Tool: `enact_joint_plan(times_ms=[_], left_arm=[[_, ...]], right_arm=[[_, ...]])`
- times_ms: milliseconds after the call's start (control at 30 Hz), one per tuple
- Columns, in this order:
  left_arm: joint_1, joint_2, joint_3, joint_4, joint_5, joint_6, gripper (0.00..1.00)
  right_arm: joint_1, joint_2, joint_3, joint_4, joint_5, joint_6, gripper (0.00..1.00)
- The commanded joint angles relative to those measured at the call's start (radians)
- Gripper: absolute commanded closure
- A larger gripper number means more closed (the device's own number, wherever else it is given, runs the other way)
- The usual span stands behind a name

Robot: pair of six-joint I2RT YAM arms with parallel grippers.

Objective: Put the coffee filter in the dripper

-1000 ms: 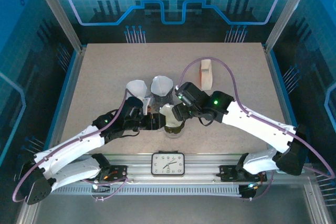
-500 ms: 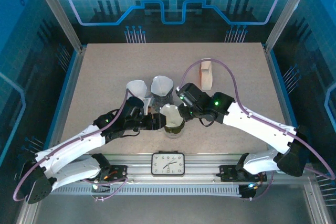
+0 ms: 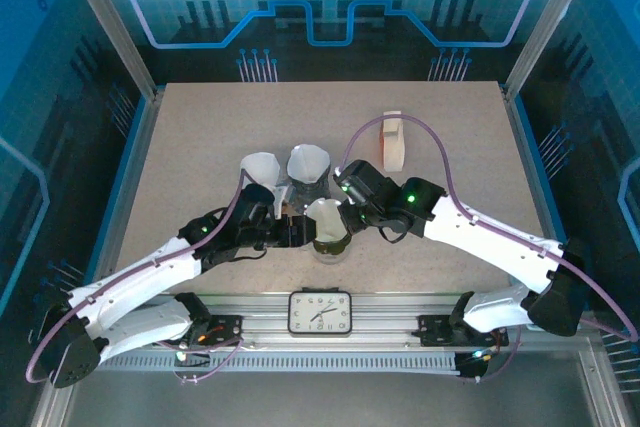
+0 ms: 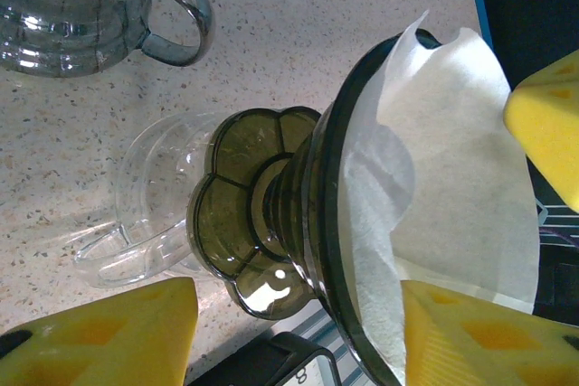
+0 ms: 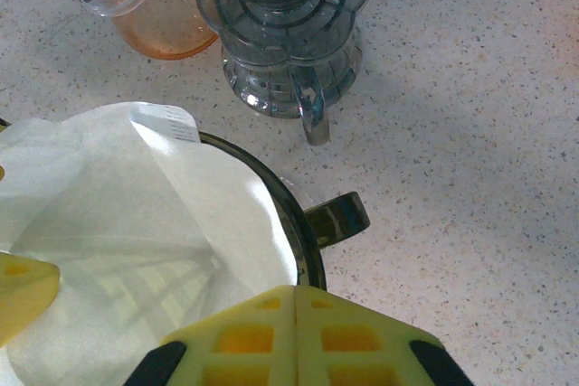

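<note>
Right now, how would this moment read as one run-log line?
stage: seating filter | coffee filter: inside dark dripper, edges above rim | right gripper: almost closed, at filter | left gripper: open, straddling dripper

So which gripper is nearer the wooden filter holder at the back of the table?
Right. The right gripper sits at the dripper, just near-left of the wooden filter holder. The left gripper is on the dripper's far side from it.
</note>
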Motion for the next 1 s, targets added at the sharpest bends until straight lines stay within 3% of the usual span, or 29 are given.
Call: enact_joint_plan(times_ms=[0,67,167,467,967], left_arm=[[0.008,0.001,0.016,-0.011,-0.002,0.013,0.4],[0.008,0.002,0.015,-0.01,-0.001,0.011,0.4],[0.007,0.0,0.014,-0.009,-0.001,0.011,0.4],[0.012,0.0,0.013,-0.012,-0.001,0.011,0.39],[0.012,0.005,0.012,-0.004,0.005,0.008,0.39]], right_arm=[[0.012,-0.005,0.005,-0.001,0.014,-0.003,0.78],[0.014,-0.021,0.016,-0.002,0.037,-0.005,0.51],[0.009,-0.017,0.025,-0.002,0.042,-0.008,0.36],[-0.013,0.131,0.074,-0.02,-0.023,-0.025,0.31],[-0.032,0.209,0.029,-0.012,-0.055,-0.03,0.31]])
